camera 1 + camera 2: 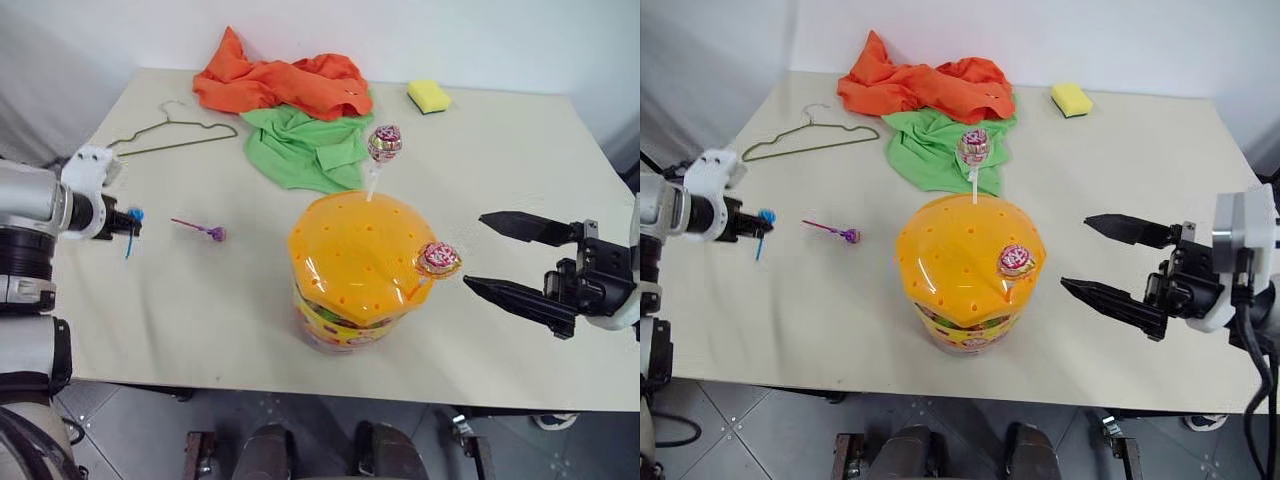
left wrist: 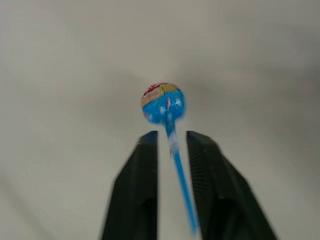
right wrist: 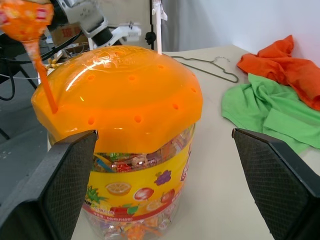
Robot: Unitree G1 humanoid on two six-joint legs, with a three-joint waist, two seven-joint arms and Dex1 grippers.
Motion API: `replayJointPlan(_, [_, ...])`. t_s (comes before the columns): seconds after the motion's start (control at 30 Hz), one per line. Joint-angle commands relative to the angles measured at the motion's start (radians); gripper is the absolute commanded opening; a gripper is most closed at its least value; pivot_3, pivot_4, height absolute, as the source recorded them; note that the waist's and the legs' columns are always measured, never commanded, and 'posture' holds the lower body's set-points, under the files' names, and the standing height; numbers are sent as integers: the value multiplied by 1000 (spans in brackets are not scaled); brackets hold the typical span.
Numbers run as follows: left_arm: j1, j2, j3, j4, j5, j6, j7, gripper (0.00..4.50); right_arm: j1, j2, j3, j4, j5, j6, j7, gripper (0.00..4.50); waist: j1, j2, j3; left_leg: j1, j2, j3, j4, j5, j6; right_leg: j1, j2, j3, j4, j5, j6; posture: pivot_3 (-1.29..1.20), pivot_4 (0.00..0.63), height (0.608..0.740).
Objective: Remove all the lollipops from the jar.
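Blue-stick lollipop (image 2: 163,103) betw. left gripper (image 2: 172,145) fingers — blurred

- A crumpled orange cloth (image 1: 285,80) lies at upper centre of the frame.
- A crumpled green cloth (image 1: 305,145) sits just below, overlapping it.
- A thin wire hanger (image 1: 170,135) lies upper left.
- A yellow rectangular sponge (image 1: 428,96) rests upper right.
- A beige table (image 1: 520,340) spans the frame.

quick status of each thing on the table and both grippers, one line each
jar: upright, lid on
white-stick lollipop: standing in lid
orange-stick lollipop: stuck in lid's edge
purple lollipop: lying on table
blue lollipop: stick between left gripper's slightly parted fingers
right gripper: open, beside jar
hanger: lying flat
cloths: crumpled
sponge: lying flat
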Motion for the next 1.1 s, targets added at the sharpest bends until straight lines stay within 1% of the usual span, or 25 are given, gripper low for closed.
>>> replayJointPlan(0.03, [-8, 36, 12, -26, 16, 16, 7, 1898, -20, -15, -7, 9, -8, -9, 18, 4500, 0, 0, 0, 0, 0, 0, 0, 0, 0, 0, 0, 0, 0, 0, 0, 0, 150, 740])
replayJointPlan(0.23, [-18, 71, 2, -122, -13, 9, -50, 3669, -33, -14, -5, 22, -23, -4, 32, 4500, -2, 0, 0, 0, 0, 1, 0, 0, 0, 0, 0, 0, 0, 0, 0, 0, 150, 740])
replayJointPlan(0.3, [-40, 75, 12, -185, -36, -41, -99, 4267, -28, -14, -11, 22, -26, -4, 36, 4500, -2, 0, 0, 0, 0, 1, 0, 0, 0, 0, 0, 0, 0, 0, 0, 0, 150, 740])
replayJointPlan(0.33, [-44, 77, 16, -203, -43, -56, -114, 4456, -26, -13, -12, 20, -27, -3, 37, 4500, 0, 0, 0, 0, 0, 1, 0, 0, 0, 0, 0, 0, 0, 0, 0, 0, 150, 740])
replayJointPlan(0.4, [-45, 64, 40, -299, -99, -94, -181, 4456, -17, -12, -21, 13, -21, 2, 38, 4500, 0, 0, 0, 0, 0, 1, 0, 0, 0, 0, 0, 0, 0, 0, 0, 0, 150, 740])
replayJointPlan(0.43, [-22, 38, 81, -377, -151, -167, -227, 4456, -3, -10, -31, -1, -11, 7, 39, 4500, 1, 0, 0, 0, 0, 0, 0, 0, 0, 0, 0, 0, 0, 0, 0, 0, 150, 740])
replayJointPlan(0.47, [-3, 25, 97, -441, -198, -200, -278, 4456, 9, -7, -40, -13, -6, 9, 36, 4500, 2, 0, 0, 0, 0, 0, 0, 0, 0, 0, 0, 0, 0, 0, 0, 0, 150, 740])
replayJointPlan(0.5, [23, 3, 119, -491, -241, -274, -331, 4456, 18, -1, -52, -25, 2, 10, 25, 4500, 3, 0, 0, -1, 0, 0, 1, 0, 0, 0, 0, 0, 0, 0, 0, 0, 150, 740])
replayJointPlan(0.57, [60, -43, 160, -535, -309, -392, -411, 4456, 31, 6, -72, -44, 16, 8, 9, 4500, 0, 0, 0, -1, 0, -1, 1, 0, 0, 0, -1, 0, 0, 0, 0, 0, 150, 740])
replayJointPlan(0.63, [62, -118, 205, -531, -380, -509, -488, 4456, 49, 7, -95, -61, 29, 13, 1, 4500, -1, 0, 0, -1, 0, 0, 1, 0, 0, 0, -1, 0, 0, 0, 0, 0, 150, 740])
replayJointPlan(0.73, [18, -260, 226, -472, -474, -678, -627, 4456, 95, 8, -161, -101, 58, 25, -19, 4500, -1, 0, 0, -1, 1, 0, 3, 0, 0, 0, 0, 0, 1, 0, 0, 0, 150, 740])
replayJointPlan(0.87, [-74, -406, 182, -325, -485, -808, -741, 4456, 167, 22, -256, -162, 103, 36, -58, 4500, 6, 0, 0, -1, 0, 0, 4, 0, 0, 1, 0, -1, 1, 0, 0, 0, 150, 740])
replayJointPlan(1.03, [-179, -521, 131, -141, -447, -911, -862, 4456, 268, 54, -357, -238, 135, 35, -121, 4500, 5, 0, 0, -2, 0, 0, 6, -1, 1, 1, 0, -1, 1, 0, 0, 0, 150, 740])
replayJointPlan(1.1, [-225, -568, 109, -69, -442, -946, -906, 4456, 331, 89, -406, -289, 152, 27, -157, 4500, 3, 0, 0, -2, 0, 0, 6, -1, 2, 1, 0, 0, 1, 0, 0, 0, 150, 740])
